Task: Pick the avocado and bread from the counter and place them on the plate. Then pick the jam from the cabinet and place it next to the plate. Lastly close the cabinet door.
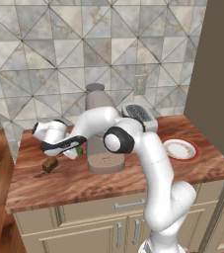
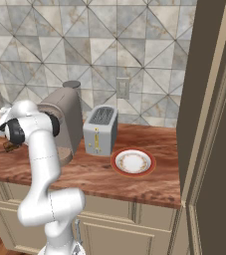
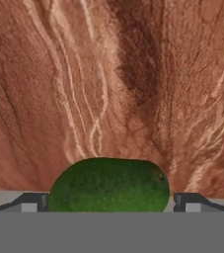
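The claw [image 3: 108, 200] is wide open, with one finger on each side of the avocado [image 3: 108, 185]; nothing is held yet. From the left base view the avocado [image 1: 79, 149] lies on the counter [image 1: 133, 175], just beside the foot of the coffee machine [image 1: 102, 129], and the bread [image 1: 50, 164] sits near it on the wood. The plate [image 1: 181, 149] is well apart, past the toaster [image 1: 140, 115], close to the tall cabinet [image 1: 217, 84].

What could go wrong: the avocado is round and smooth, so I think it could roll or pop out if the fingers close off its middle; it looks centred now (only its top half shows in the hand view, so I cannot be sure how low the fingers sit). The coffee machine is very near, so the hand could bump it on the way up; a swing across to the plate has to pass the toaster too, and a low carry might knock it.

I can read no words or brand names anywhere; the plate has only a small pattern.
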Controlling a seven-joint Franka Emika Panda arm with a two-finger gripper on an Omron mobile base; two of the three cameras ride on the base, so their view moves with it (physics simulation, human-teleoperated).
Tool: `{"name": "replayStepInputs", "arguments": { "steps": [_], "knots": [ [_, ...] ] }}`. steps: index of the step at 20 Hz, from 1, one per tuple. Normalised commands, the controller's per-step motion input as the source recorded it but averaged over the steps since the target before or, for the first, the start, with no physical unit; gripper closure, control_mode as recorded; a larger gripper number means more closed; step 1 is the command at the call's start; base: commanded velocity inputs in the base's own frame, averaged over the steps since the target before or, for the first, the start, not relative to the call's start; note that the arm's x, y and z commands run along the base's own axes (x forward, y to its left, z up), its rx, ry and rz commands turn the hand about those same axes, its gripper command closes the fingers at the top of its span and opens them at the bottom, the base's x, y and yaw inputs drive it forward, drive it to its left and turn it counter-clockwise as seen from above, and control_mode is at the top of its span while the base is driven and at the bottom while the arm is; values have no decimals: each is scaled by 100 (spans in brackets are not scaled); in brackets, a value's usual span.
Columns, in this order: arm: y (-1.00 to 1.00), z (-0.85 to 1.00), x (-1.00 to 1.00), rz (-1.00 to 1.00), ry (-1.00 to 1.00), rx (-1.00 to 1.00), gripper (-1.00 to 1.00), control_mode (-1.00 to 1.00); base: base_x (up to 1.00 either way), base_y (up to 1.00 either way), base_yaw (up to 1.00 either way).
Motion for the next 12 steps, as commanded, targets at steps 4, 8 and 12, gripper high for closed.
{"name": "replayStepInputs", "arguments": {
  "steps": [4,8,12],
  "knots": [
    [-10,-13,0,-3,0,0,-100,-100,0,0,0],
    [-9,-21,0,-3,0,0,-100,-100,0,0,0],
    [0,-25,0,-3,0,0,-100,-100,0,0,0]
  ]
}}
